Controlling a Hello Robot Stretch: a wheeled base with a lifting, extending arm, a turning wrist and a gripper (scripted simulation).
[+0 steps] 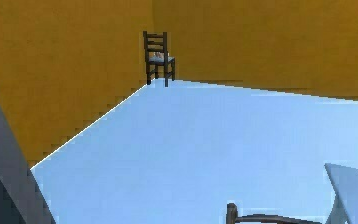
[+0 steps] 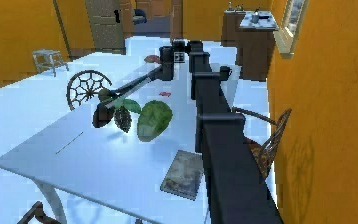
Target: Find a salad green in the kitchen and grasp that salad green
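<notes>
A green leafy lump, shaped like a head of salad green, lies on the white table near its middle. The dark arm rises from the arm side view's bottom edge, and a thin dark link runs left from its far end. The gripper is at the end of that link, just left of the green lump, with a smaller green leaf at it. The tabletop lies behind its far end, so I cannot tell whether it holds anything.
A magazine lies on the table's near side. A round-backed wire chair stands on the table's left side, a wooden chair right of the arm, and a cabinet beyond. Ahead, a dark chair stands in the orange corner across pale floor.
</notes>
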